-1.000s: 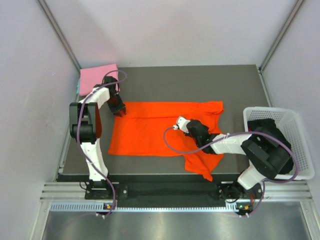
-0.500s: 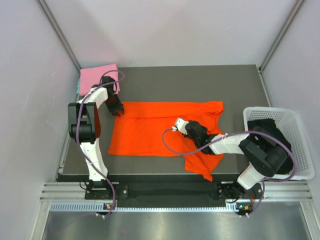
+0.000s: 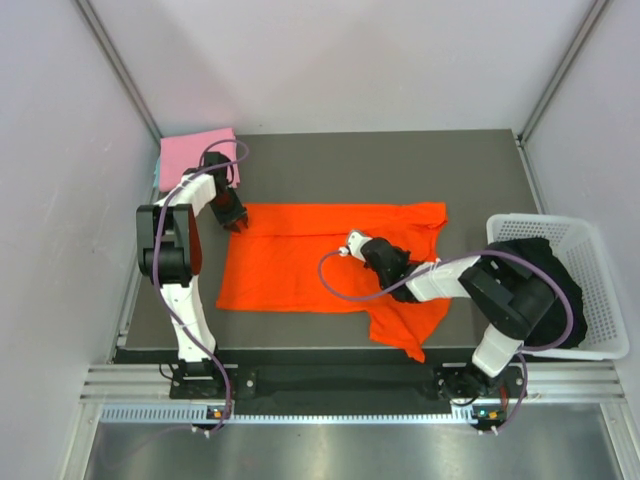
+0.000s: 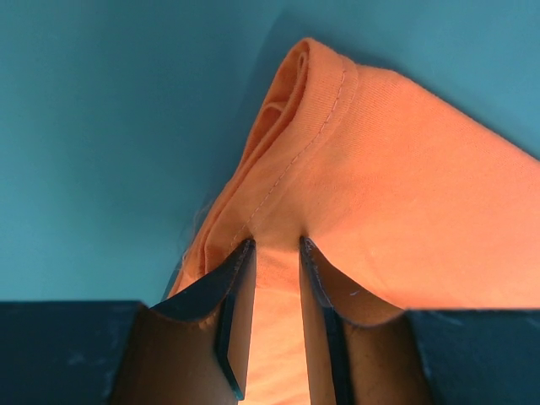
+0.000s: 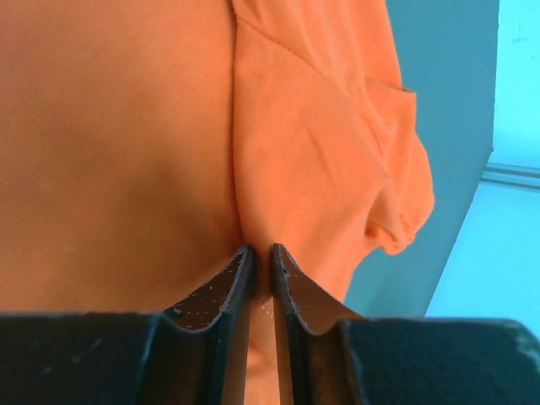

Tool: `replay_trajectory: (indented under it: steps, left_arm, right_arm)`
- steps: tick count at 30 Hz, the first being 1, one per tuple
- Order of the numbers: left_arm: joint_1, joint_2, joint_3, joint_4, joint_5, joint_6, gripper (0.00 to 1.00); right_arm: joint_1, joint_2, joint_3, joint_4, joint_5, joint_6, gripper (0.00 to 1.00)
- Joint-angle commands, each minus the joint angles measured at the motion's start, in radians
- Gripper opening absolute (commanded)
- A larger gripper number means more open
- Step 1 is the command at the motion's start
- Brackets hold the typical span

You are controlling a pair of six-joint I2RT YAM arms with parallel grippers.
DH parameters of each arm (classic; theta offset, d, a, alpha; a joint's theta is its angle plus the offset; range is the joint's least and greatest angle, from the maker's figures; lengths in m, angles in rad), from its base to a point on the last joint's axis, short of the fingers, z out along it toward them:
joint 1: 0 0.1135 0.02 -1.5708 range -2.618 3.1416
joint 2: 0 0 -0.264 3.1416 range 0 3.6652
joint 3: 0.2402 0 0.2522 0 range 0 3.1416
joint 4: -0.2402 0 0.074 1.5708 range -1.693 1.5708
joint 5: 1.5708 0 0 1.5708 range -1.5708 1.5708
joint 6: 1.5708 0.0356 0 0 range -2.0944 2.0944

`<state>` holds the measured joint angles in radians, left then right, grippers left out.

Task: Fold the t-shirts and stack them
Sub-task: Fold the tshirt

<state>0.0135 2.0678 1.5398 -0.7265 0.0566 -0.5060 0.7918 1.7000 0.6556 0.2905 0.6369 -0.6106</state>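
From above your arms hid both jaws: left gripper (image 4: 276, 246) was part open over the orange shirt (image 3: 300, 265) corner, right gripper (image 5: 260, 251) closing on a fold; hem overhung the table (image 3: 400, 170).

orange-red t-shirt (image 3: 300, 262): plain, spread mostly flat on middle of table (image 3: 400, 170), far edge doubled over, right part wrinkled and reaching to the near table edge | light pink t-shirt (image 3: 196, 155): folded in a neat rectangle, far left corner, apart from the orange-red one

Left tool (image 4: 275, 245), right tool (image 5: 261, 250) both low, left jaws part open, right jaws closing on orange-red t-shirt (image 3: 300, 262).
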Motion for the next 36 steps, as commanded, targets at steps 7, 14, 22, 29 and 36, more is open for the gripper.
replay_trajectory:
  steps: [7, 14, 22, 29, 36]
  left_arm:
    - [0.011, 0.002, 0.013, -0.004, -0.026, -0.002, 0.31]
    - [0.016, -0.002, 0.016, -0.007, -0.032, 0.000, 0.31]
    - [0.019, 0.005, 0.016, -0.008, -0.032, 0.000, 0.31]
    - [0.023, 0.011, 0.019, -0.007, -0.034, 0.001, 0.31]
    - [0.026, 0.023, 0.022, -0.001, -0.026, -0.002, 0.31]
  right_arm:
    - [0.003, -0.054, 0.090, -0.074, 0.032, 0.000, 0.15]
    - [-0.017, -0.005, 0.170, -0.169, 0.029, 0.081, 0.06]
    - [-0.065, 0.030, 0.306, -0.312, -0.023, 0.146, 0.00]
    - [-0.106, -0.006, 0.386, -0.482, -0.164, 0.287, 0.00]
    - [-0.134, -0.129, 0.404, -0.613, -0.324, 0.425, 0.00]
